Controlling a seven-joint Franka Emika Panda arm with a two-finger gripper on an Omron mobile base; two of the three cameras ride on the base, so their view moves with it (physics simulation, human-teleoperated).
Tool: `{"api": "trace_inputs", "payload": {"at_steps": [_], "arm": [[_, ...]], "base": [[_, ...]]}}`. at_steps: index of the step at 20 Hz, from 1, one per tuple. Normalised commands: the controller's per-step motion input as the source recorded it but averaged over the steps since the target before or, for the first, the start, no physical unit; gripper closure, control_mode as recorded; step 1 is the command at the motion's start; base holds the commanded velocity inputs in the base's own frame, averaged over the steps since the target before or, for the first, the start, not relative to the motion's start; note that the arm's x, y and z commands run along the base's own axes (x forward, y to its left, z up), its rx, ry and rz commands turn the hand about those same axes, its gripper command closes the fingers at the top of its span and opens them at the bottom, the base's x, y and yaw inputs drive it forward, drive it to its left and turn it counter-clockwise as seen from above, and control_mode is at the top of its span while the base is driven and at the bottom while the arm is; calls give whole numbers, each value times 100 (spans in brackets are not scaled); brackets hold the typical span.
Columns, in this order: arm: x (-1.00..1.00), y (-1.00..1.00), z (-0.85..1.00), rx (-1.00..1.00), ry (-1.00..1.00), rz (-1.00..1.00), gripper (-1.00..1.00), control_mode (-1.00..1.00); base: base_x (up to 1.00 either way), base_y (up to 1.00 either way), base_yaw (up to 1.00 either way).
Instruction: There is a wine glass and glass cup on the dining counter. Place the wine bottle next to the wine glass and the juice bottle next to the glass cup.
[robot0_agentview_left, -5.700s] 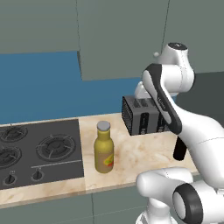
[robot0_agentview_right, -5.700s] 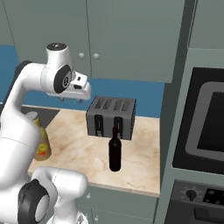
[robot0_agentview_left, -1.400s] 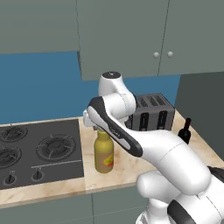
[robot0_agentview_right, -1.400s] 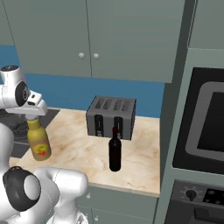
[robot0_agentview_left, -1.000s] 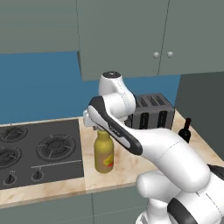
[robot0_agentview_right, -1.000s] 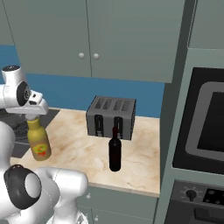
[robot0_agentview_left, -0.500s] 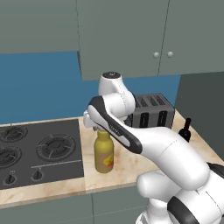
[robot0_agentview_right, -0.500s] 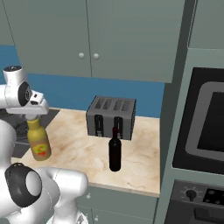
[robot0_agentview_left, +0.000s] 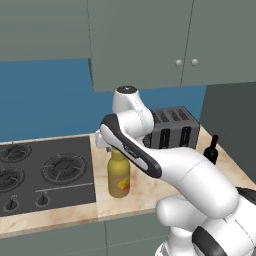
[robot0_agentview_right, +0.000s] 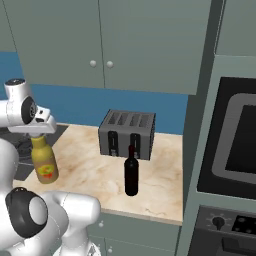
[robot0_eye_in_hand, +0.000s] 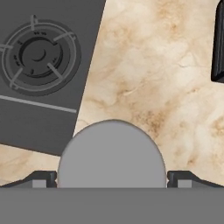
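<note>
The juice bottle (robot0_agentview_left: 119, 177), stout and yellow with a grey cap, stands upright on the marbled counter beside the hob. My gripper (robot0_agentview_right: 39, 131) hangs straight above it, open. In the hand view the grey cap (robot0_eye_in_hand: 112, 155) sits between the two fingertips (robot0_eye_in_hand: 43, 177), which stand wide on either side of it. The wine bottle (robot0_agentview_right: 131, 172), slim and near-black, stands upright in front of the toaster, well to the right of the hand, and also shows at the counter's right end (robot0_agentview_left: 212, 150). The wine glass, the glass cup and the dining counter are out of view.
A dark toaster (robot0_agentview_right: 127, 134) stands against the back wall behind the wine bottle. The black hob (robot0_agentview_left: 45, 172) lies just left of the juice bottle. A tall oven unit (robot0_agentview_right: 235, 145) closes the counter's right end. Wall cupboards hang overhead.
The arm has swung left from in front of the toaster to above the juice bottle. Over the last second the hand has barely moved, and its jaws stay wide.
</note>
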Motion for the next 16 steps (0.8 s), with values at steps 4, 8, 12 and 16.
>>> {"api": "trace_inputs", "payload": {"at_steps": [4,8,12,16], "arm": [[0,0,-10,0,-3,0,-100,-100],[0,0,-12,0,-2,0,-100,-100],[0,0,-14,0,-2,0,100,-100],[0,0,-9,0,-2,2,100,-100]], "base": [[0,0,0],[0,0,0],[0,0,0],[0,0,0]]}}
